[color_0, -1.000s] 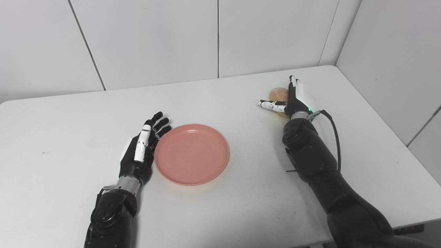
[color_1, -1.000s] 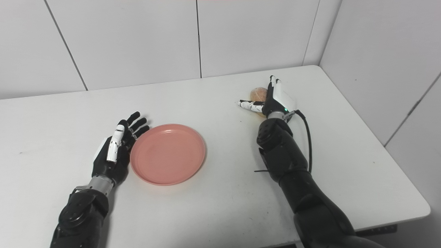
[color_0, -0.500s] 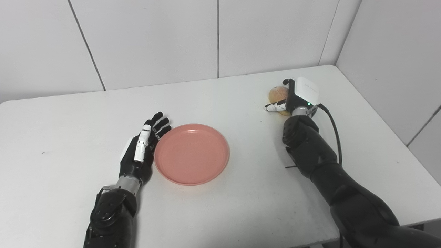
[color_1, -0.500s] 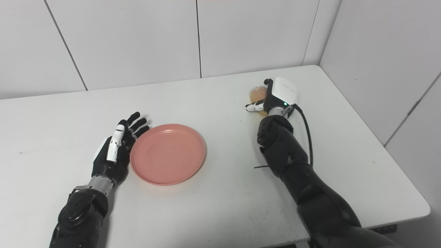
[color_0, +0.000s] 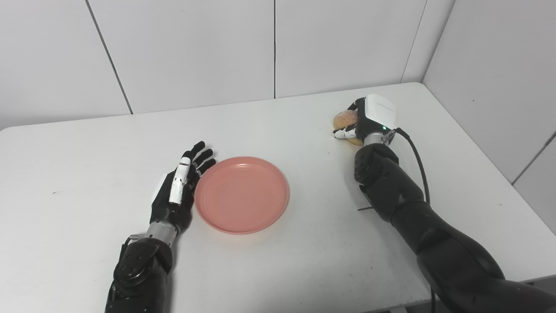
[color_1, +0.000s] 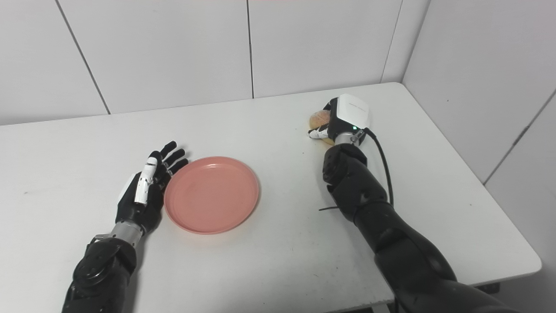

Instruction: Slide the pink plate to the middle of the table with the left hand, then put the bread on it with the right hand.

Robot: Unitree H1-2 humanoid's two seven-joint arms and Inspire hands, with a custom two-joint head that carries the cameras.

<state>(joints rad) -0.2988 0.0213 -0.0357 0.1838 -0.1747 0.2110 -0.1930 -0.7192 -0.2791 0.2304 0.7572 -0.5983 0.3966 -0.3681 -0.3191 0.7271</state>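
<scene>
Now my right hand (color_0: 369, 119) curls around the bread roll (color_0: 345, 121); the pink plate (color_0: 242, 194) lies well to its left and nearer me, touching my spread left hand (color_0: 178, 191).

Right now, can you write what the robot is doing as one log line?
left robot hand: open beside pink plate | right robot hand: shut on bread | bread: not yet on plate

Bright, even, diffuse light from above; no hard glare. White matte tabletop (color_0: 304, 243) near overexposed, faint specks visible. Soft thin shadow under near rim of round pink plastic plate (color_0: 242, 194); weak shadows beside black robot arms. Both views sharp, no motion blur; slight wide-angle bending at edges.
</scene>
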